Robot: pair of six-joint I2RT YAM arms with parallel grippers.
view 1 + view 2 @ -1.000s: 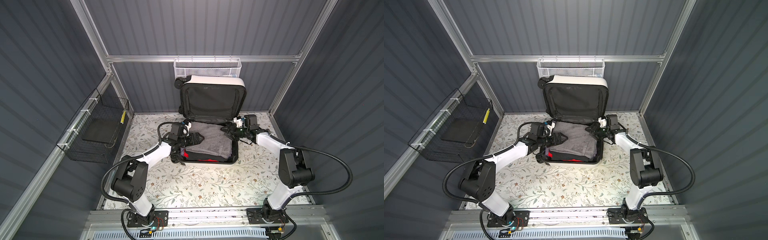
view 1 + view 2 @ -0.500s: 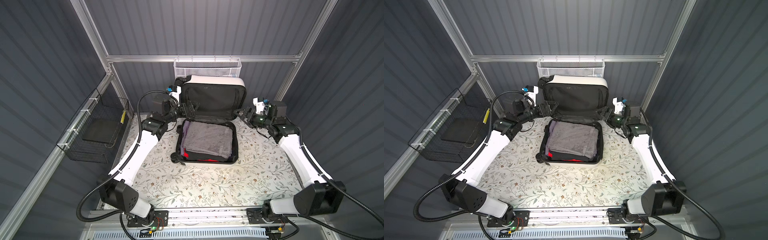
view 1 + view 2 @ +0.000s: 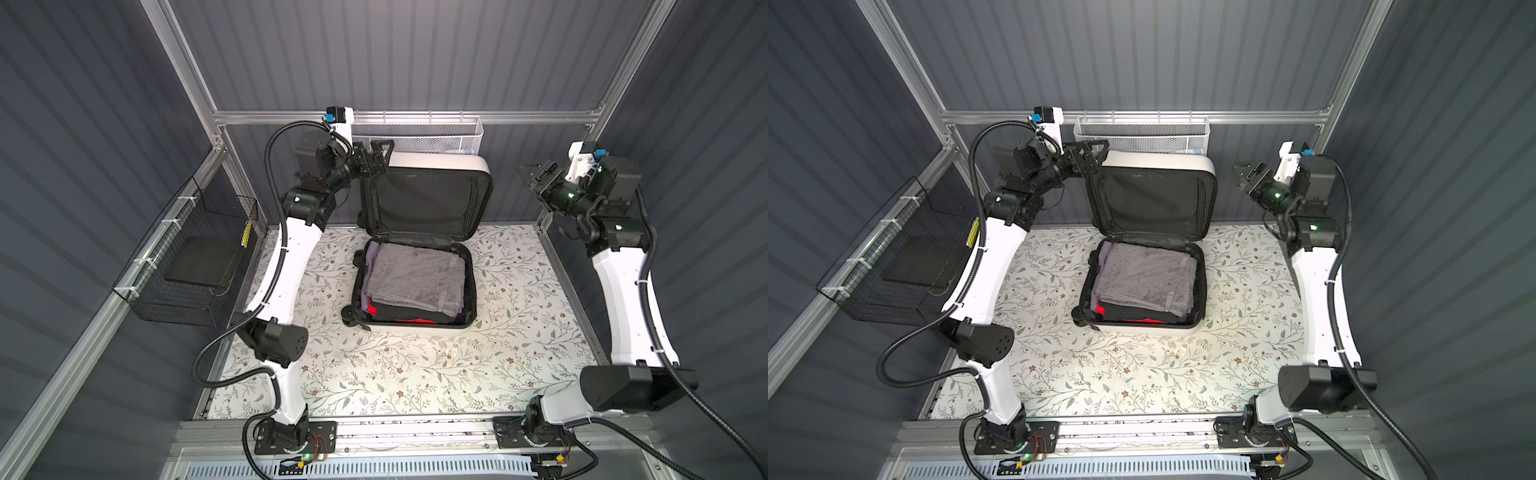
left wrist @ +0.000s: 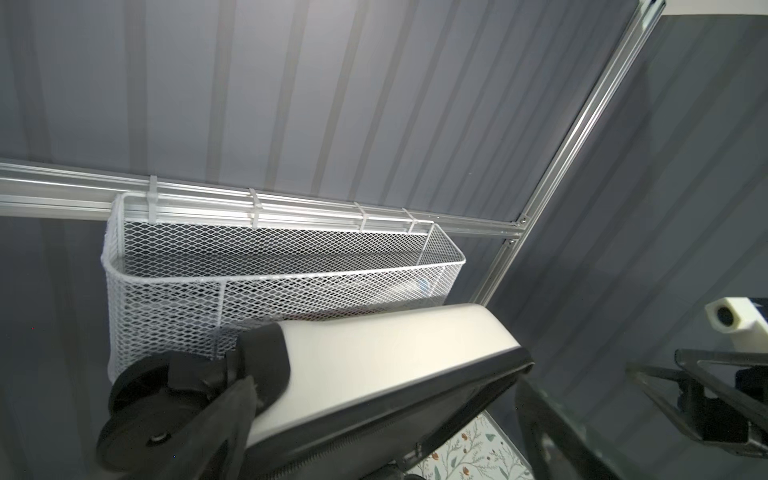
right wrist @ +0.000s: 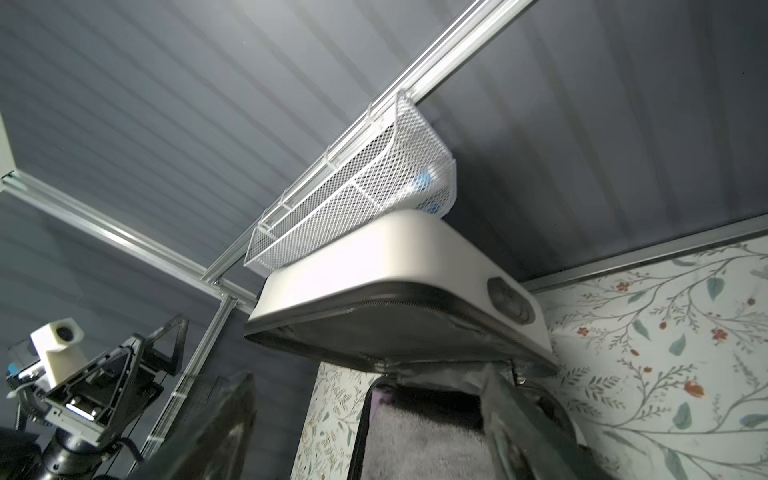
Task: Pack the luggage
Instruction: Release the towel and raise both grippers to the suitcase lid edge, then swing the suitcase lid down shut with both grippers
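In both top views the luggage lies open at the middle of the floral table. Its lid is propped upright toward 12 o'clock, with the top edge just below the white mesh basket. A folded gray towel fills the lower shell, over a red-and-black garment. The left gripper hangs at 11 o'clock of the lid, just beside its upper corner, jaws spread and empty. The right gripper hangs at 2 o'clock, well apart from the lid, jaws likewise spread and empty. The black wire basket hangs at 9 o'clock.

In the left wrist view, the lid's white edge and a black wheel show between the spread fingers. Whether either finger touches them I cannot tell. The mesh basket is just behind.

In the right wrist view, the right arm's fingers stand wide apart with nothing gripped. Beyond them are the lid's white shell and the towel in the lower shell.
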